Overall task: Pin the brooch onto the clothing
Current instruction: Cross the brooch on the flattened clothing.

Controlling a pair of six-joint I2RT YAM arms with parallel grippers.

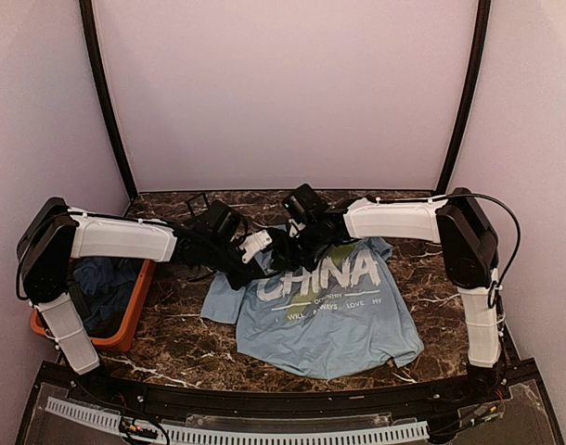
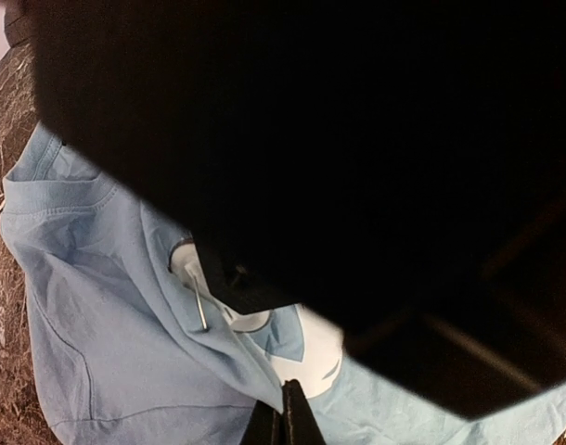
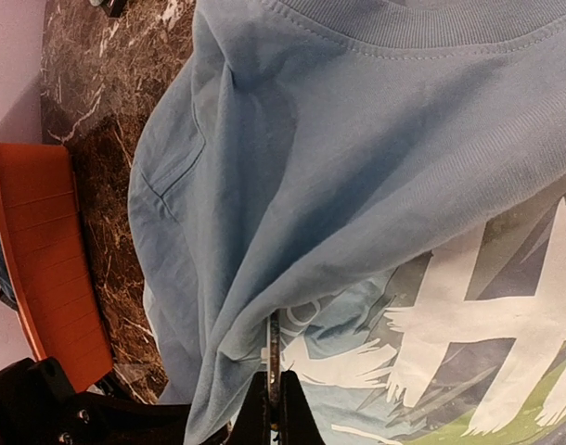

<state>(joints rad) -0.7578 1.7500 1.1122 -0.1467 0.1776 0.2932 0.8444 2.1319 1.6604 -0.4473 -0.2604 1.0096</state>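
Note:
The light blue T-shirt (image 1: 329,315) with white "CHINA" lettering lies flat on the marble table. Both grippers meet over its upper left chest by the "C". My left gripper (image 2: 285,413) is shut on a raised fold of the shirt (image 2: 97,352). A thin silver pin (image 2: 201,301) lies across that fold. My right gripper (image 3: 272,413) is shut on the brooch (image 3: 274,348), seen edge-on as a thin dark disc whose top slips under a fold of the shirt (image 3: 357,139). The right arm's black body blocks most of the left wrist view.
An orange bin (image 1: 135,315) holding darker blue garments stands at the left edge, also in the right wrist view (image 3: 42,241). A small black-framed case (image 1: 198,201) sits at the back beyond the left arm. Tent walls close in on three sides.

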